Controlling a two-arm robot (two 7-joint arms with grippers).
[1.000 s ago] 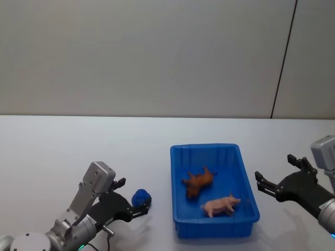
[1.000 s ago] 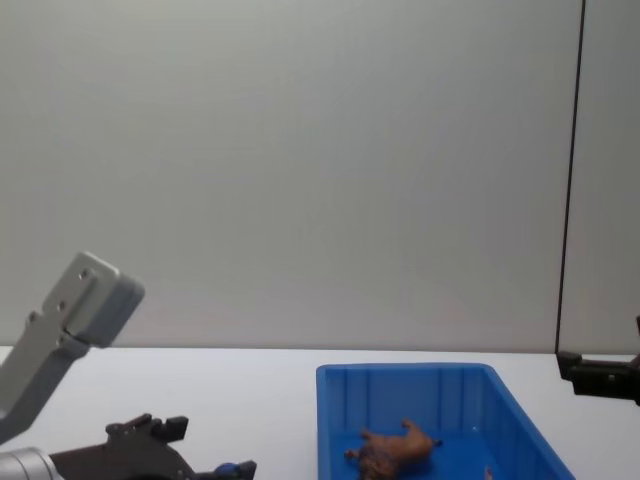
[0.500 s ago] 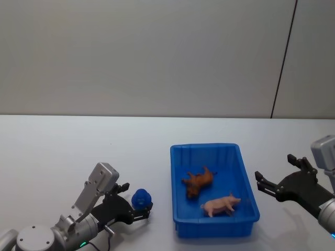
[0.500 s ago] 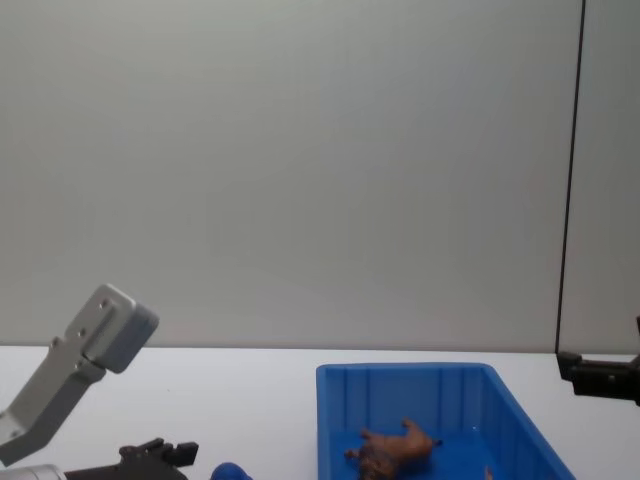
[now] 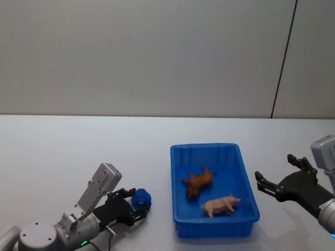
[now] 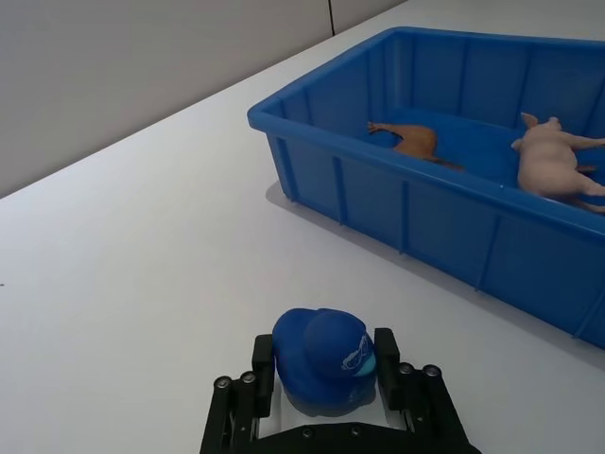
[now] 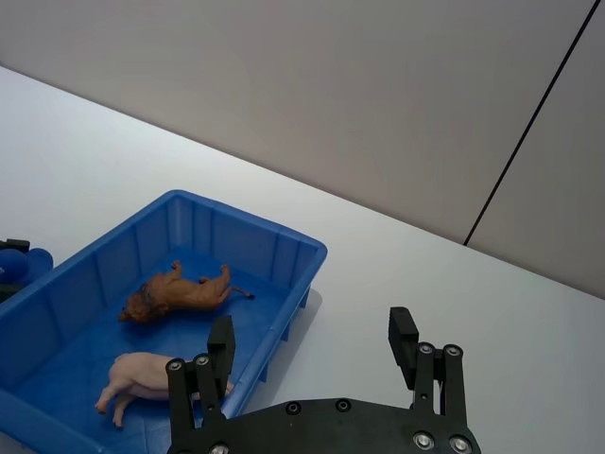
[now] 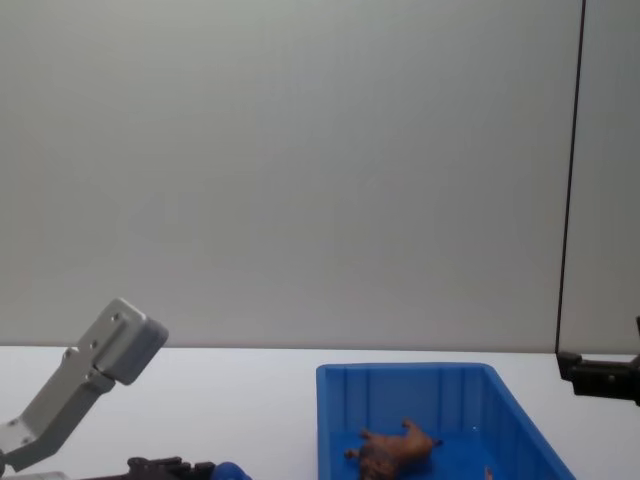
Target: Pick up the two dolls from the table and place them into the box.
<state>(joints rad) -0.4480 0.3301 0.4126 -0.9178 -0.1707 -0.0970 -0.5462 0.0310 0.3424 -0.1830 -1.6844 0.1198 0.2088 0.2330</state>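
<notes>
The blue doll (image 5: 141, 198) (image 6: 324, 357) rests on the white table (image 5: 63, 146), left of the box (image 5: 204, 147). My left gripper (image 5: 137, 205) (image 6: 324, 378) is low at the table and shut on it, one finger pressed against each side. The brown doll (image 5: 198, 182) (image 7: 175, 293) (image 8: 395, 447) lies on its side inside the blue box (image 7: 284, 241) (image 6: 312, 90). My right gripper (image 5: 272, 184) (image 7: 312, 350) hovers open to the right of the box, holding nothing.
A pink pig toy (image 5: 221, 205) (image 6: 553, 161) (image 7: 156, 374) lies in the box near its front wall. A grey wall rises behind the table's far edge. White tabletop stretches left of and behind the box.
My left gripper has come down to the table and closed its fingers around the blue doll, which has barely shifted. The right arm has not moved.
</notes>
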